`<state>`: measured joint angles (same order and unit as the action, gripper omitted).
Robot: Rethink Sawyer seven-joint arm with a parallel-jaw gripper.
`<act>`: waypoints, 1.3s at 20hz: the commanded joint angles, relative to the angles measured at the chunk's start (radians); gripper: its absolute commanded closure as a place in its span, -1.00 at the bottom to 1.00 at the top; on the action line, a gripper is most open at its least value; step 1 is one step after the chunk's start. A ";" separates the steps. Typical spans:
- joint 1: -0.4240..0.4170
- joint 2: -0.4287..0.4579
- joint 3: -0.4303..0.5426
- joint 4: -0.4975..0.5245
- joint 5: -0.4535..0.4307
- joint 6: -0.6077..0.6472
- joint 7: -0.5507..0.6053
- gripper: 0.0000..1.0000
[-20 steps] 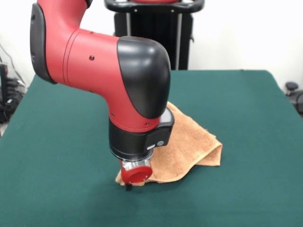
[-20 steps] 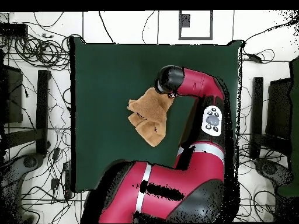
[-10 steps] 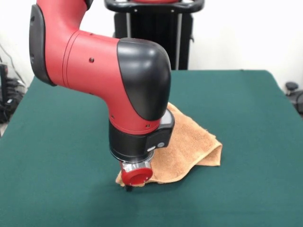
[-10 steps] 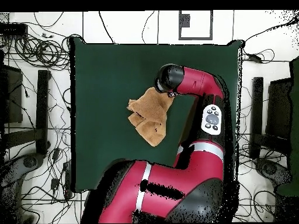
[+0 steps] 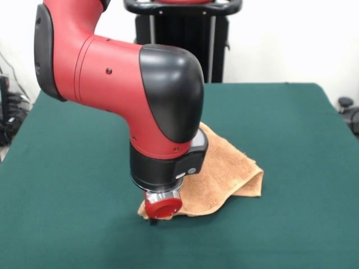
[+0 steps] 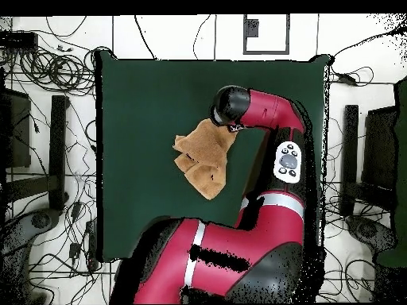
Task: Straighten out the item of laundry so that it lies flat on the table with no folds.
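The item of laundry (image 5: 224, 171) is an orange-tan towel, bunched in folds right of centre on the dark green table (image 5: 291, 123). A folded lobe of it sticks out to the right. My gripper (image 5: 153, 220) is down at the towel's near left corner, close to the table top. The red and black wrist hides most of it, so its state does not show. From overhead, the towel (image 6: 202, 159) lies crumpled near the middle of the table (image 6: 143, 111). The arm's black wrist (image 6: 229, 105) covers its upper right corner there, hiding the gripper.
A black stand (image 5: 180, 39) rises behind the table's far edge. Cables (image 6: 48, 67) and dark equipment (image 6: 57, 151) lie on the floor around the table in the overhead view. The arm's red body (image 6: 238, 262) overhangs the table's bottom right part.
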<state>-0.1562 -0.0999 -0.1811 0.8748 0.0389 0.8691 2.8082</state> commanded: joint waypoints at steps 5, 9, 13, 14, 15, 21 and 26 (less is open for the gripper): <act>0.115 -0.092 0.030 -0.002 -0.005 0.258 -0.003 1.00; 0.133 -0.129 0.026 0.018 0.004 0.284 0.026 1.00; 0.182 -0.191 -0.008 0.037 0.001 0.328 0.085 1.00; 0.191 -0.200 -0.014 0.036 0.003 0.343 0.098 1.00; 0.200 -0.209 -0.020 0.035 0.004 0.359 0.111 1.00; 0.248 -0.245 -0.036 0.057 0.031 0.369 0.189 1.00; 0.320 -0.283 -0.088 0.029 0.047 0.457 0.285 1.00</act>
<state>0.0970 -0.3379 -0.2633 0.8540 0.0472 1.1816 2.8087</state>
